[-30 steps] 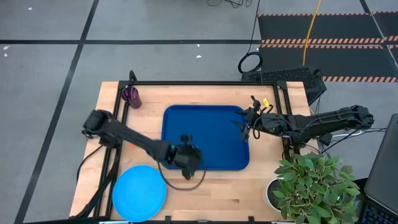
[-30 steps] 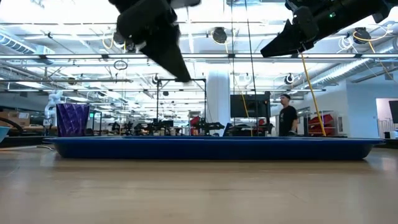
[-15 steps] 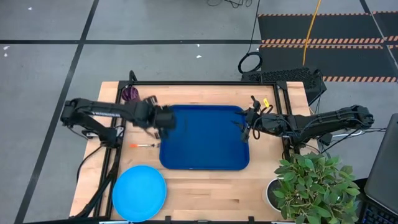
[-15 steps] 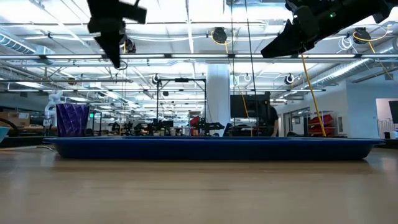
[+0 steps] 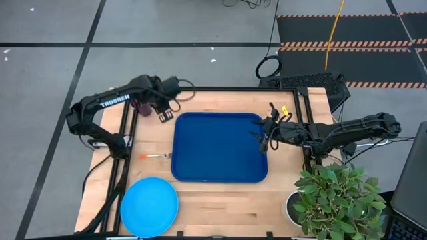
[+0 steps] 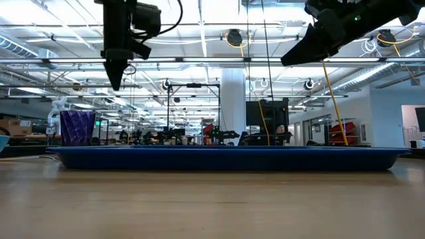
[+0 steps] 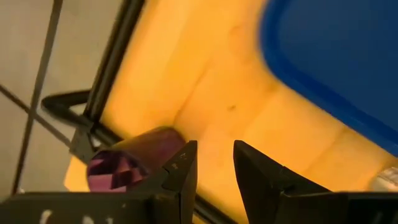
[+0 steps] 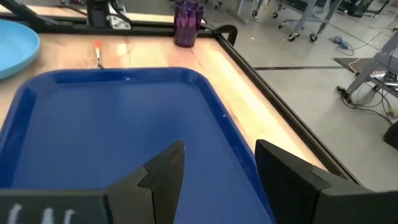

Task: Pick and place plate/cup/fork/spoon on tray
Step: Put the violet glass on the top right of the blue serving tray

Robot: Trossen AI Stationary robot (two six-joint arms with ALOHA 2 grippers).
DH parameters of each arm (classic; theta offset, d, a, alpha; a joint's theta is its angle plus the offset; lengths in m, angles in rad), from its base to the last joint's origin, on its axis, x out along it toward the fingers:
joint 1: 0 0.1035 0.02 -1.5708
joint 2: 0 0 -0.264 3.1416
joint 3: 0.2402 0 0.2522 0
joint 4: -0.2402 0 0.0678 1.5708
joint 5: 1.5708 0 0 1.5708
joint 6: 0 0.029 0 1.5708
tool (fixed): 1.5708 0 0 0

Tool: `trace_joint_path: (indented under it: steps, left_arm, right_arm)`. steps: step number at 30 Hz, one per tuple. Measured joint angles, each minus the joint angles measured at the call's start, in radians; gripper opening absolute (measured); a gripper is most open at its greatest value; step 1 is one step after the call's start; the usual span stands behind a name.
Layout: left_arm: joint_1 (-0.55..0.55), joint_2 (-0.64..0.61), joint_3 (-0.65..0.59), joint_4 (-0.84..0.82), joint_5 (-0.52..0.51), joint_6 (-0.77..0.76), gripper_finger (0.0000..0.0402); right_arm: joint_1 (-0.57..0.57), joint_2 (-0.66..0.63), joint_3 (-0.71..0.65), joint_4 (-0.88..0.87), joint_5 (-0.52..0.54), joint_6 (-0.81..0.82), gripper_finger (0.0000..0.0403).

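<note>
The dark purple cup (image 5: 139,103) stands upright on the table's far left corner, partly under my left arm. It also shows in the left wrist view (image 7: 127,163). My left gripper (image 5: 163,116) hangs above the table between the cup and the dark-blue tray (image 5: 220,147), fingers pointing down, a narrow empty gap between them (image 7: 214,163). My right gripper (image 5: 262,139) is open and empty above the tray's right rim (image 8: 217,163). The sky-blue plate (image 5: 149,207) lies flat at the near left. The fork (image 5: 155,155) lies left of the tray. The spoon is not in view.
A black frame rail (image 5: 127,127) runs along the table's left side and far edge. A potted plant (image 5: 333,200) stands at the near right corner. Bare wood lies along the near edge, right of the plate.
My left gripper has swung from over the tray's near edge toward the table's far left and now hangs beside the cup, fingers pointing down. My right gripper has kept still. No object has moved.
</note>
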Motion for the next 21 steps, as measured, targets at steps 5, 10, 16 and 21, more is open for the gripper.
trace_joint_path:
  steps: [5,10,16,21]
  left_arm:
    - [0.076,0.0,0.0,0.073,0.002,0.029,0.0108]
    - [0.156,0.0,0.0,0.012,-0.093,0.043,0.0108]
    - [0.286,-0.02,-0.026,-0.057,0.033,0.038,0.0108]
    - [0.321,-0.033,-0.078,-0.022,0.09,0.054,0.0108]
  right_arm:
    - [0.0,0.0,0.0,-0.01,0.0,0.003,0.0192]
    - [0.0,0.0,0.0,-0.013,-0.004,0.039,0.0192]
    - [0.0,0.0,0.0,-0.024,-0.03,0.052,0.0192]
    - [0.0,0.0,0.0,-0.024,-0.029,0.052,0.0192]
